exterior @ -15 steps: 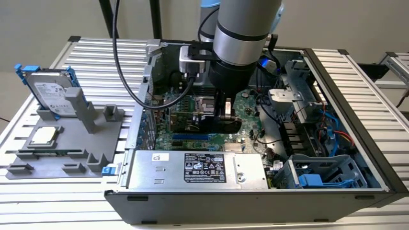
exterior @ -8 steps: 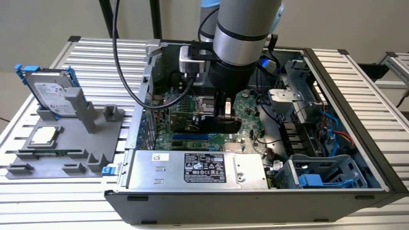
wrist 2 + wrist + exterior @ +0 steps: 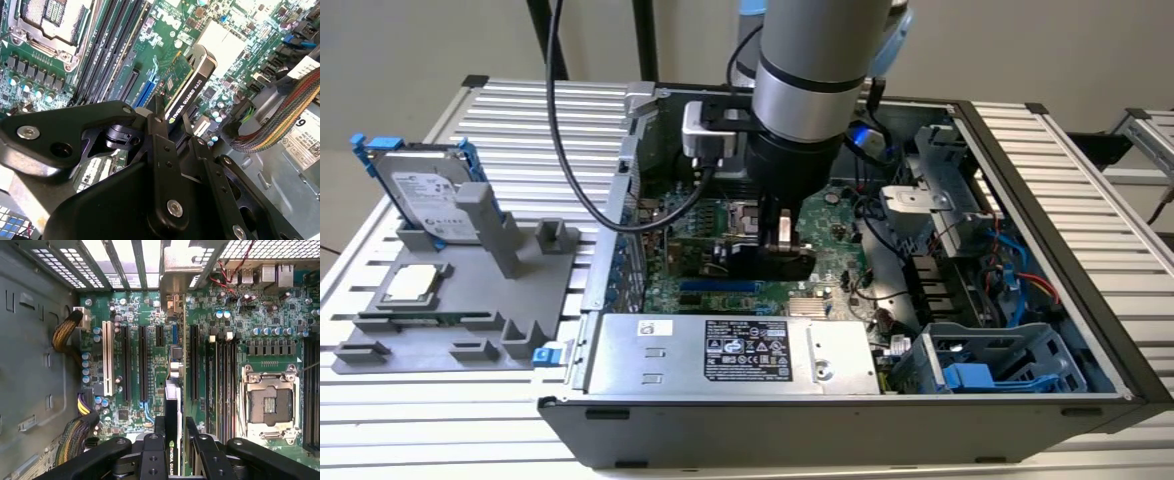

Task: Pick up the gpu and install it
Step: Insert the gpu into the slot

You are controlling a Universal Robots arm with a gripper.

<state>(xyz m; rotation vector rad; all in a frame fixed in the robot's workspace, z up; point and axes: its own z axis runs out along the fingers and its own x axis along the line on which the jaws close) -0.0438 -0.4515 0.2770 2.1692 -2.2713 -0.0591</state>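
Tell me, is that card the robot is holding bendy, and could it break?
Probably stiff, not bendy: the gpu stays straight on edge in the gripper, held partway along. Likely light, since a narrow pinch carries it. Probably fragile too: its green board looks thin, and it hangs close above the crowded motherboard, so a bump could hurt either.

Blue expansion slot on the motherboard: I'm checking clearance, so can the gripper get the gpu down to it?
Probably yes: the gripper holds the gpu edge-down over the motherboard, nothing visible between.
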